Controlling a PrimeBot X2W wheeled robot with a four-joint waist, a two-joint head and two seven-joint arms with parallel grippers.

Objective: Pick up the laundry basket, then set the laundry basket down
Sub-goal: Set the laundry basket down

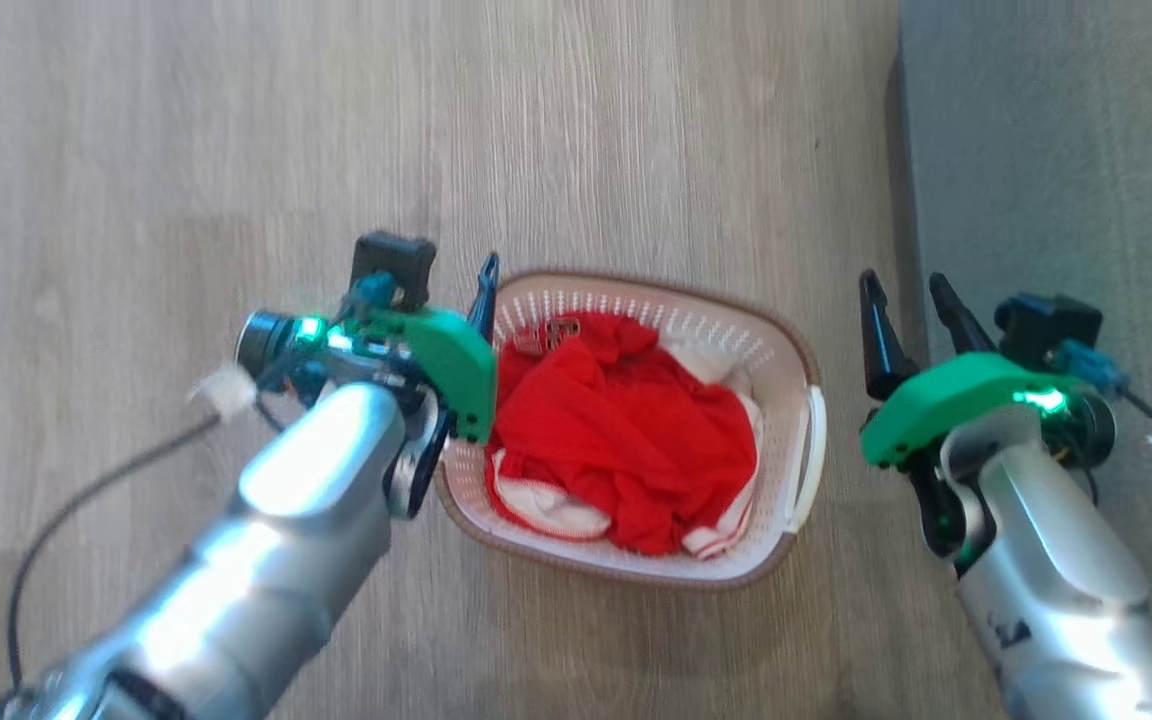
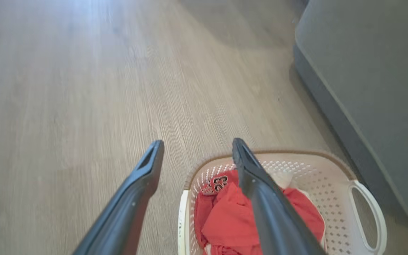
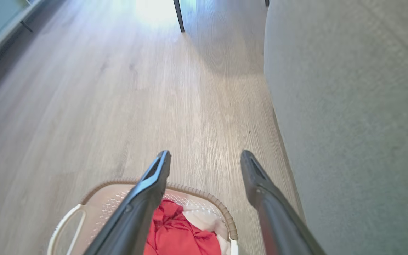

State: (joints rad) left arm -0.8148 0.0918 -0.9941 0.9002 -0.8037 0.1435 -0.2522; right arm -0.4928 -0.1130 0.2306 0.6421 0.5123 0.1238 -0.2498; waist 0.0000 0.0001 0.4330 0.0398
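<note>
Wood floor [image 1: 236, 150] holds the laundry basket [image 1: 781, 345] btwn our left gripper [image 2: 195, 150] & right gripper [image 1: 904, 290], jaws wide & empty; lift, set-down both pending.

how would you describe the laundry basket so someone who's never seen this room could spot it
On the pale wood-look floor, close beside the big grey upholstered block, sits the laundry basket. It is beige-pink perforated plastic with white side handles. Its brown woven-look rim and heap of red cloth set it apart from the plain floor and grey block.
</note>
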